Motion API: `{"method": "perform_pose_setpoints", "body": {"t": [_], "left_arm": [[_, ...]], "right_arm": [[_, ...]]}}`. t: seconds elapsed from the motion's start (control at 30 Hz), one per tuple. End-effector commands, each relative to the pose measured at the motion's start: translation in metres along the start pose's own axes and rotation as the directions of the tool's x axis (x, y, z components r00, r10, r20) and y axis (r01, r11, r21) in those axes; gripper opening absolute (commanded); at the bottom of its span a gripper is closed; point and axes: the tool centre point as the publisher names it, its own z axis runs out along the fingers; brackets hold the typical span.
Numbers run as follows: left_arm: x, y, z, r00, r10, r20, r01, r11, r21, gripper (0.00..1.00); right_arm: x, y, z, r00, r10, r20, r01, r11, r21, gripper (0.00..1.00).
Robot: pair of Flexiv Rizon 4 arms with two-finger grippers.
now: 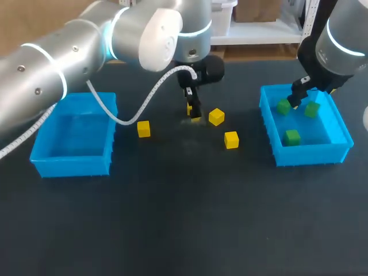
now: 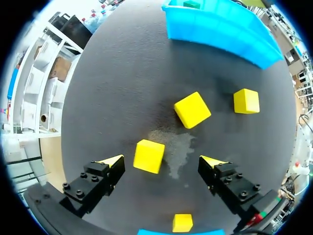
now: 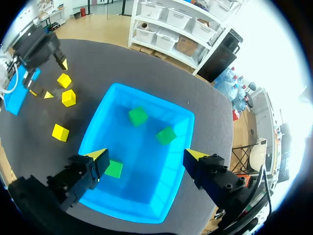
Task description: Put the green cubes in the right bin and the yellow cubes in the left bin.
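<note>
Toward the far edge of the table (image 1: 184, 218), left gripper (image 2: 163, 160) straddles a yellow cube (image 2: 148, 155), jaws apart, seemingly lined up to pinch. Over the right bin (image 1: 305, 154), right gripper (image 3: 146, 155) hangs open, three green cubes (image 3: 138, 116) already inside.

The left arm (image 1: 86, 52) stretches in from its side to the middle, the left gripper (image 1: 192, 112) pointing down with yellow-tipped fingers spread wide, while the right arm (image 1: 339, 40) hangs at the far side, the right gripper (image 1: 299, 98) likewise parted.
</note>
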Motion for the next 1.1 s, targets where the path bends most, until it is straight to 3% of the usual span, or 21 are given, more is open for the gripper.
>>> {"method": "perform_pose_setpoints", "body": {"t": [0.03,0.43,0.47,0.5,0.53,1.1], "left_arm": [[-0.01,0.017,0.002,1.0,-0.001,-0.018,0.001,1.0,0.028,1.0],[-0.012,0.011,0.014,1.0,0.011,-0.021,-0.01,0.999,0.049,1.0],[-0.012,0.011,0.014,1.0,0.008,-0.022,-0.006,0.999,0.05,0.78],[-0.011,0.011,0.014,1.0,0.004,-0.021,-0.003,0.999,0.051,0.45],[-0.01,0.011,0.013,1.0,-0.001,-0.02,0.002,0.999,0.052,0.0],[0.009,0.015,0.006,0.998,-0.063,-0.005,0.063,0.997,0.036,0.0]], "right_arm": [[0.002,0.0,0.0,1.0,0.001,0.004,-0.001,1.0,0.002,1.0],[0.002,0.0,0.0,1.0,0.001,0.004,-0.001,1.0,0.002,1.0],[0.002,0.0,0.0,1.0,0.001,0.004,-0.001,1.0,0.002,1.0],[0.002,0.0,0.0,1.0,0.001,0.004,-0.001,1.0,0.002,1.0],[0.002,0.0,0.0,1.0,0.001,0.004,-0.001,1.0,0.002,1.0],[0.002,0.0,0.0,1.0,0.001,0.004,-0.001,1.0,0.002,1.0]]}}
